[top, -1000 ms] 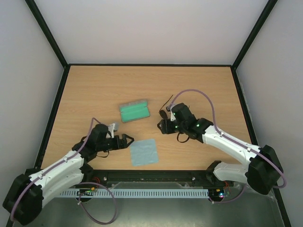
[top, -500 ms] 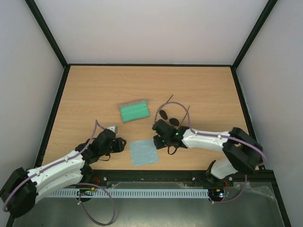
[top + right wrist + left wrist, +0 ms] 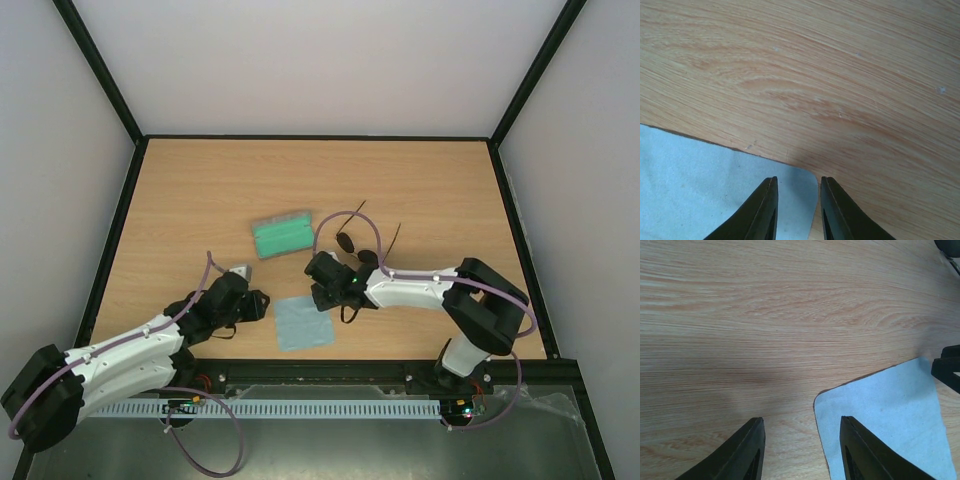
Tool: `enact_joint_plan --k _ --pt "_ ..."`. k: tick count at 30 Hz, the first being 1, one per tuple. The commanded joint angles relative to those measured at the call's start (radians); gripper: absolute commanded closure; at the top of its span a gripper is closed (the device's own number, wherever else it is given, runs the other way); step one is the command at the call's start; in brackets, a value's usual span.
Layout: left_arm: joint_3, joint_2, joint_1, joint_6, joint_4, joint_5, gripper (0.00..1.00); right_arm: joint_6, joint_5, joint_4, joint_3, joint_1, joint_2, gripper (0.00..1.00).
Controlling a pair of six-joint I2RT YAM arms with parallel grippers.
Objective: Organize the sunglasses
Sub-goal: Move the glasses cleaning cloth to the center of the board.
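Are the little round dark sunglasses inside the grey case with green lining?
No, the sunglasses lie on the bare wooden table, beside the open case.

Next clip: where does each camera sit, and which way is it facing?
Top: fixed above and behind the bases, looking down on the table; left arm, right arm, case, sunglasses and cloth show.
Left wrist: on the left arm, looking down past the left tool at wood and a cloth corner.
Right wrist: on the right arm, looking down past the right tool at another cloth corner.
Shared: the cloth, in all three.
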Motion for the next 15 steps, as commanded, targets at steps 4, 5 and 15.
enact_joint_plan --k 4,5,15 --pt "0.022 0.014 -0.005 0.004 0.017 0.000 0.49 0.017 0.050 -0.030 0.022 0.007 0.043 0.78" --pt "0.020 0.011 -0.005 0.004 0.018 0.001 0.49 0.019 0.051 -0.027 0.020 0.007 0.046 0.79" --pt "0.018 0.000 -0.004 0.002 0.017 0.009 0.49 0.027 0.049 -0.017 0.015 0.007 0.075 0.86"
